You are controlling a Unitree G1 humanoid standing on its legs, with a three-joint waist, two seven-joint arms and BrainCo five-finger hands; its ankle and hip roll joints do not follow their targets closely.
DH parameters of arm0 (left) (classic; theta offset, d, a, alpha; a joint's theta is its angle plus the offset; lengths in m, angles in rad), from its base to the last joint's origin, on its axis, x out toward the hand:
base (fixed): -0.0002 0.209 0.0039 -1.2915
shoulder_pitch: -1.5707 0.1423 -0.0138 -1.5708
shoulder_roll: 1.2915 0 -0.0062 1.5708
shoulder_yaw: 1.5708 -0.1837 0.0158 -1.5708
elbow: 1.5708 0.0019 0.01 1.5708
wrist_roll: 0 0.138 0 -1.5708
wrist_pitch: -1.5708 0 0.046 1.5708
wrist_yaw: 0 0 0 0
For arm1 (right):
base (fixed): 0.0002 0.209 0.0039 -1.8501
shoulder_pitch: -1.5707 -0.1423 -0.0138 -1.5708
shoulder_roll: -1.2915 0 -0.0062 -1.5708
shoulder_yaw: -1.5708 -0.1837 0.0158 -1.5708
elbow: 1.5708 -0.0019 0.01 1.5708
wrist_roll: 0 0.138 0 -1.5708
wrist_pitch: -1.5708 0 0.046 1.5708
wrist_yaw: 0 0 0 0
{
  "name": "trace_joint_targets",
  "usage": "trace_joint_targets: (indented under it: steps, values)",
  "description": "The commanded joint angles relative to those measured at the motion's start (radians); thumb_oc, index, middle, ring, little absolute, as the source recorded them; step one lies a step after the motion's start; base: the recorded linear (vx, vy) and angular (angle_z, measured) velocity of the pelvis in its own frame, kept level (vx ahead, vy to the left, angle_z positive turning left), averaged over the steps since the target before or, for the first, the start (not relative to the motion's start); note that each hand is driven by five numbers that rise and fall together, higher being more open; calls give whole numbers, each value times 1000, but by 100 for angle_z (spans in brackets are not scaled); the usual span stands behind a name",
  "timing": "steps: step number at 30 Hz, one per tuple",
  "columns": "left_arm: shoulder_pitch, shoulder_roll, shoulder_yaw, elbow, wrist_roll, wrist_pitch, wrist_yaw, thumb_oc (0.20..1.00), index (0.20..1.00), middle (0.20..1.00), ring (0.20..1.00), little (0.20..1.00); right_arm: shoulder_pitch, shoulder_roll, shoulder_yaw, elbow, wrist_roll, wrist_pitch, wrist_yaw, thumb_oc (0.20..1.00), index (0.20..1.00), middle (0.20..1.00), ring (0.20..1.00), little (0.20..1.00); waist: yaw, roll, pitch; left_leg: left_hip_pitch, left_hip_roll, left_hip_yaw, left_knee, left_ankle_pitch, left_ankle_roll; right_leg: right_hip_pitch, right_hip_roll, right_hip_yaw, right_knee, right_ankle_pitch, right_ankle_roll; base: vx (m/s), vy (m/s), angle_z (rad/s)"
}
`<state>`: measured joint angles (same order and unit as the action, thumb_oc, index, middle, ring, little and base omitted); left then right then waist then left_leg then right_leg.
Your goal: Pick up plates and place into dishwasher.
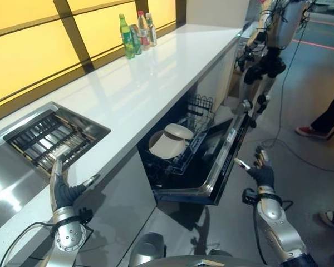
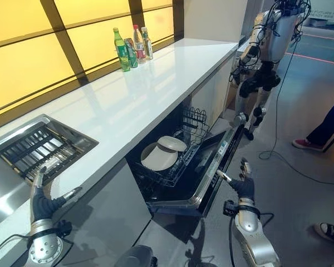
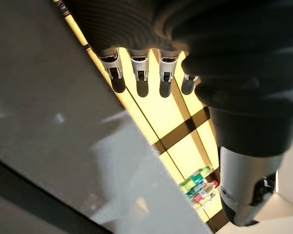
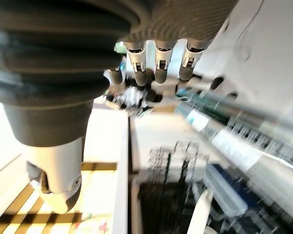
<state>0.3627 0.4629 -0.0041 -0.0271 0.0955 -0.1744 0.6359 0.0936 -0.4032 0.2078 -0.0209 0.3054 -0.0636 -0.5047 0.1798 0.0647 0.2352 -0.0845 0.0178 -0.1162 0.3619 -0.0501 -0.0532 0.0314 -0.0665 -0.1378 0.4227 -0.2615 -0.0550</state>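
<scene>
- Two round cream plates (image 1: pixel 170 143) standing tilted in the black wire lower rack (image 1: pixel 192 146) of the open under-counter dishwasher (image 1: pixel 206 167)
- Right hand (image 1: pixel 261 171) raised just beyond the dishwasher's lowered door, fingers spread, holding nothing
- Left hand (image 1: pixel 64 189) up at the long white countertop (image 1: pixel 139 83), well aside from the dishwasher, fingers straight and empty
- Coloured drink bottles (image 1: pixel 136 33) at the counter's far end

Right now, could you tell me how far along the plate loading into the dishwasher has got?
Two plates already sit in the dishwasher's rack, and the door is down. Nothing is in hand: the left hand hovers open at the counter's edge beside the sink, and the right hand is open by the door. I see no more plates on the counter.
</scene>
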Motion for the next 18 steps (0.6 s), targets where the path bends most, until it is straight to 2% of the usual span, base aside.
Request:
trace_joint_targets:
  steps: [1, 2, 5, 7, 9, 11, 12, 14, 17, 18]
  values:
    - [26, 54, 28, -62, -19, -19, 26, 1000, 1000, 1000, 1000, 1000, -114, -6, -15, -7, 1, -108, -15, 1000, 1000, 1000, 1000, 1000, 52, -9, 11, -71, 30, -36, -110, 270, 3, 55, 36, -24, -20, 31, 5, 142, 273, -14]
    - [21, 58, 15, -60, -16, -12, 36, 1000, 1000, 1000, 1000, 1000, -127, -5, -11, 8, 41, -129, -18, 1000, 1000, 1000, 1000, 1000, 56, -6, 15, -74, 22, -27, -109, 244, 7, 35, 25, -30, 0, 28, 10, 124, 284, -11]
    - [6, 69, -6, -62, 0, 1, 46, 1000, 1000, 1000, 1000, 1000, -158, 19, -14, 66, 107, -186, -63, 1000, 1000, 1000, 1000, 1000, 72, 9, 37, -124, -14, 6, -58, 213, -2, -21, -10, -66, 79, 20, 19, 127, 300, 0]
    - [-18, 83, -32, -55, 4, -6, 50, 1000, 1000, 1000, 1000, 1000, -213, 34, -20, 127, 110, -211, -101, 1000, 1000, 1000, 1000, 1000, 92, 31, 65, -178, -60, 5, -6, 184, 3, -108, -49, -97, 191, 10, 31, -2, 319, 23]
    - [-63, 104, -69, -40, -16, -27, 49, 1000, 1000, 1000, 1000, 1000, -308, 21, -41, 184, 121, -193, -152, 1000, 1000, 1000, 1000, 1000, 113, 56, 102, -255, -129, 0, 62, 150, 10, -220, -108, -122, 303, -7, 44, -195, 304, 22]
    - [-132, 126, -113, -27, -48, -59, 57, 1000, 1000, 1000, 1000, 1000, -433, -14, -67, 242, 121, -155, -229, 1000, 1000, 1000, 1000, 1000, 130, 95, 149, -331, -188, 7, 113, 113, 26, -343, -167, -133, 388, -16, 57, -365, 264, 31]
    - [-164, 132, -135, -20, -64, -72, 69, 1000, 1000, 1000, 1000, 1000, -497, -27, -78, 273, 127, -139, -257, 1000, 1000, 1000, 1000, 1000, 131, 105, 177, -353, -214, 12, 136, 67, 33, -389, -189, -120, 427, -48, 67, -276, 172, 39]
    - [-207, 129, -158, -13, -73, -82, 85, 1000, 1000, 1000, 1000, 1000, -556, -35, -80, 306, 121, -121, -267, 1000, 1000, 1000, 1000, 1000, 129, 125, 208, -384, -235, 20, 146, 43, 48, -450, -200, -110, 459, -52, 63, -202, 135, 33]
    - [-263, 90, -199, -8, -66, -87, 129, 1000, 1000, 1000, 1000, 1000, -628, -77, -72, 357, 125, -95, -285, 1000, 1000, 1000, 1000, 1000, 116, 162, 255, -422, -258, 31, 148, 42, 67, -525, -190, -89, 488, -61, 39, -174, 162, -4]
    - [-273, 76, -208, -13, -60, -83, 137, 1000, 1000, 1000, 1000, 1000, -641, -88, -77, 372, 113, -81, -336, 1000, 1000, 1000, 1000, 1000, 111, 173, 268, -436, -264, 37, 156, 37, 74, -545, -188, -82, 501, -65, 29, -133, 99, -10]
